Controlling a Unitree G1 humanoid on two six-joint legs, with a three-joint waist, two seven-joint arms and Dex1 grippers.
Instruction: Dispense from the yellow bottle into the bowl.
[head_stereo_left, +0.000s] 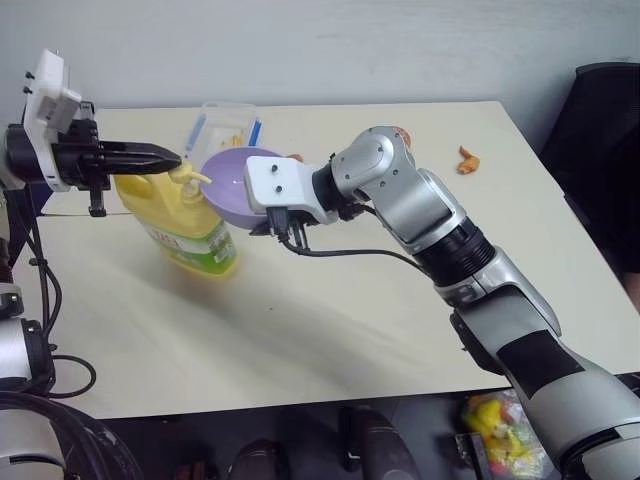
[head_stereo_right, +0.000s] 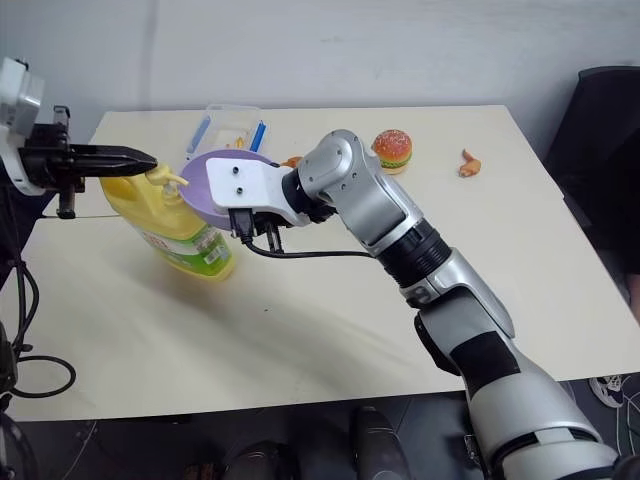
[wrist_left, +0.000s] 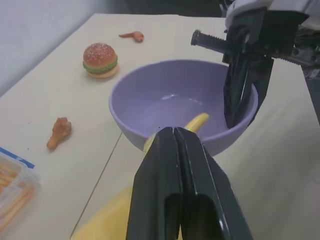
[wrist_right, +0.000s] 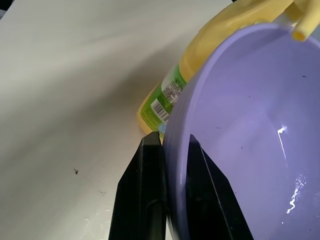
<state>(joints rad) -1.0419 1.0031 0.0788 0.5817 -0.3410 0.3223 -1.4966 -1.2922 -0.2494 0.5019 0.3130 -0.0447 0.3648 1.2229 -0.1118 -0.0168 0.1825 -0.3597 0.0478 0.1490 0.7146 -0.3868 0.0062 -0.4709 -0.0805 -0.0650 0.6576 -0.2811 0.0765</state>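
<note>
The yellow bottle (head_stereo_left: 185, 225) stands upright on the pale worktop (head_stereo_left: 330, 330), toward its left side, and serves as the landmark here. Directly above its pump top hovers the left claw (head_stereo_left: 165, 156), its two black fingers pressed together with nothing between them, their tips over the pump head; whether they touch the pump cannot be told. Just to the right of the bottle, lifted off the worktop and tilted toward it, is the lavender bowl (head_stereo_left: 238, 185), with the pump's yellow spout (wrist_left: 192, 123) reaching over its rim into the hollow. The right claw (wrist_right: 170, 195) is clamped on the bowl's rim, one finger inside the wall and one outside, on the side away from the bottle; a small glistening trace (wrist_right: 292, 197) lies on the bowl's inner surface. Behind the bottle, farther back on the worktop, sits a clear plastic box (head_stereo_left: 228, 124) with blue clips. Farther right of the bottle, beyond the bowl, a small orange toy piece (wrist_left: 60, 132) lies on the worktop, and past it a toy burger (head_stereo_right: 392, 150). Farthest to the right of the bottle, well apart from everything else, a second orange piece (head_stereo_left: 467, 159) rests near the worktop's right edge.
</note>
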